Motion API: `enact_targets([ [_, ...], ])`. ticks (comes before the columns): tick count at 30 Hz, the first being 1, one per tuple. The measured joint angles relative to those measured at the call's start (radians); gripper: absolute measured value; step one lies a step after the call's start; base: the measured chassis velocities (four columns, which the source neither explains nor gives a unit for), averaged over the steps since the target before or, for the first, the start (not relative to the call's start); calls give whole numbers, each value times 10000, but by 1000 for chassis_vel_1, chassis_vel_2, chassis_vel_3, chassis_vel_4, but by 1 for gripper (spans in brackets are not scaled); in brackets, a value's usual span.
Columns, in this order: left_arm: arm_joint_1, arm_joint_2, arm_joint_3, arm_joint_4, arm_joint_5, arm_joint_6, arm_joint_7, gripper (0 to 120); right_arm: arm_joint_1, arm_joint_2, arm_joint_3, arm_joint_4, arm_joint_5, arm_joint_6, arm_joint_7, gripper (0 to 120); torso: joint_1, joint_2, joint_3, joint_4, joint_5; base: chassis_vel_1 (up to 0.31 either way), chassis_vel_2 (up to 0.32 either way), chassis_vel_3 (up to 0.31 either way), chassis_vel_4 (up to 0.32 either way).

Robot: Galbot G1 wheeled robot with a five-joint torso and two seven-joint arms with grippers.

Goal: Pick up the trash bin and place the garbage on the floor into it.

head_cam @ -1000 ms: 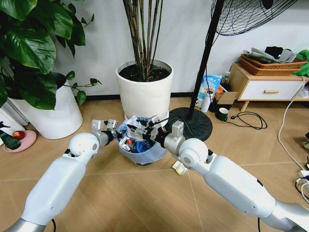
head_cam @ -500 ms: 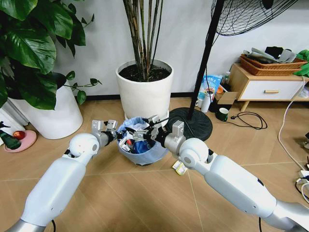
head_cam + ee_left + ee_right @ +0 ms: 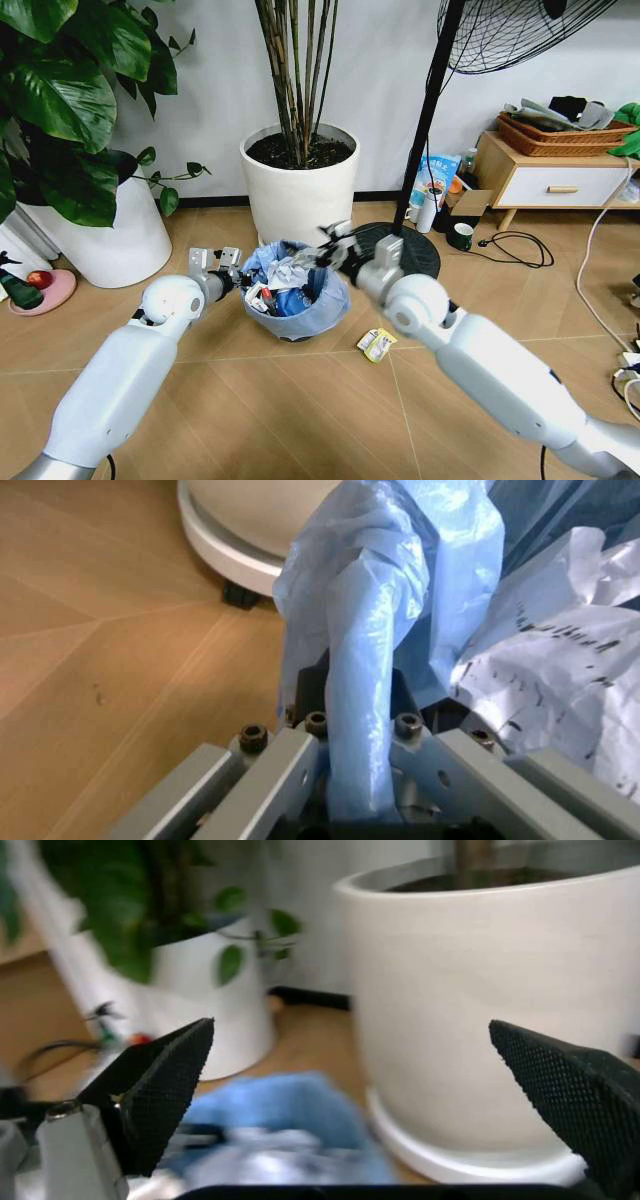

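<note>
Chevron parquet floor (image 3: pixel 300 400), white wall behind, two white planters and a fan base at the back.

Left gripper (image 3: pixel 233 270): clamped on bin (image 3: pixel 296 318) liner, at the side toward robot's left. Left wrist view: jaws closed over a fold of the blue liner (image 3: pixel 375 667); printed crumpled paper (image 3: pixel 560 667) just beside, inside bin.

Right gripper (image 3: pixel 335 251): spread wide, holding nothing. Right wrist view: two black textured pads (image 3: pixel 165 1080) far apart, central planter (image 3: pixel 480 1012) seen between them. Positioned above bin's far-right rim, near fan base (image 3: pixel 415 255), not touching bin contents.

Bin: on floor between both arms, directly in front of central planter (image 3: pixel 300 190). Filled with white paper (image 3: pixel 293 272) plus red and blue scraps. Yellowish wrapper (image 3: pixel 377 344) on floor just right of bin, near right forearm, apart from bin.

Surroundings: large leafy plant in left planter (image 3: pixel 110 240); wooden cabinet (image 3: pixel 550 180) and cables at far right, well apart from work area.

Change versus 0.5 s ago: right gripper raised out of bin opening and shifted right; white paper now exposed on top of contents. Left gripper and bin position unchanged.
</note>
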Motion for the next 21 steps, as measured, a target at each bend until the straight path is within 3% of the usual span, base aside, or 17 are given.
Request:
enact_targets([
  [6, 195, 153, -234, 8, 173, 0, 134, 0, -449, -408, 774, -319, -184, 66, 438, 100, 0, 0, 0, 0, 2, 0, 0, 0, 0],
  [10, 398, 314, -440, -109, 214, 0, 186, 0, -1212, -568, 1374, -1346, -697, 225, 411, 100, 0, 0, 0, 0, 4, 0, 0, 0, 0],
  [16, 780, 499, -641, -493, 111, 0, 125, 0, -2260, -215, 1701, -3776, -1933, 669, 66, 100, 0, 0, 0, 0, 4, 0, 0, 0, 0],
  [21, 930, 658, -713, -749, -74, 0, -14, 0, -2506, 128, 1772, -4896, -2492, 916, -332, 100, 0, 0, 0, -1, 0, 0, 0, 0, 0],
])
